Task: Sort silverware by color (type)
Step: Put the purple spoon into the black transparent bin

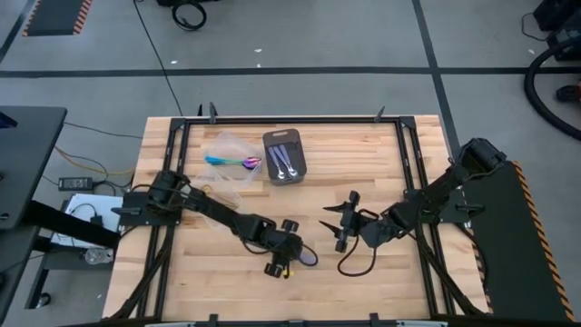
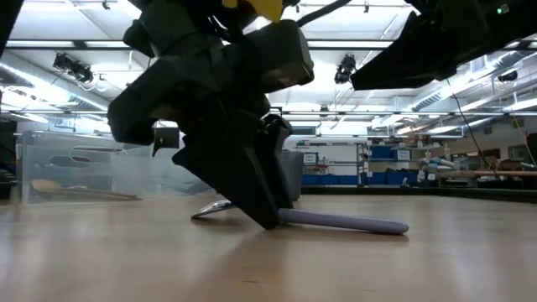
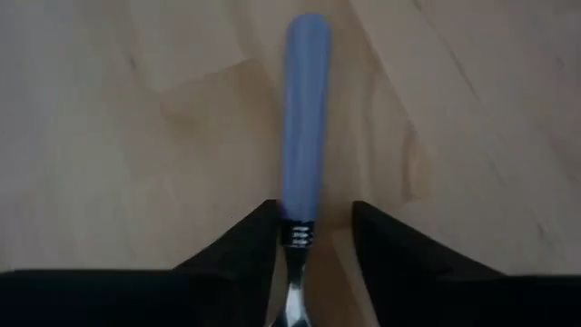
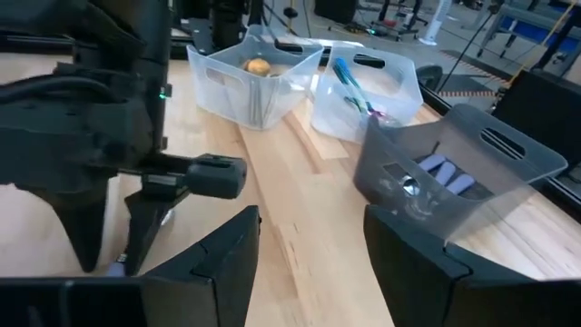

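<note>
While the right claw waits open above bare wood towards the right of the desk, the left claw is down at the near middle of the desk, its fingers set either side of a spoon with a lavender handle. In the left wrist view the jaws straddle the ringed collar where the plastic handle meets the steel neck; a gap shows on each side, so the claw reads as open and not yet pinching. The low view shows the spoon lying flat on the wood, handle pointing away from the claw and the metal end poking out on the other side.

Other pieces are already in containers at the far side: teal-and-purple iridescent spoons lie in a clear tub, lavender-handled ones sit in the grey bin, and a third tub holds something gold.

This spoon looks light and rigid, unlikely to bend or break. Its handle is smooth and rounded, so it may roll or slip if squeezed off-centre. The collar is a fair hold, though a grip slightly up the thicker handle would give the pads more surface. Lying so low, it needs fingertips almost on the wood.
</note>
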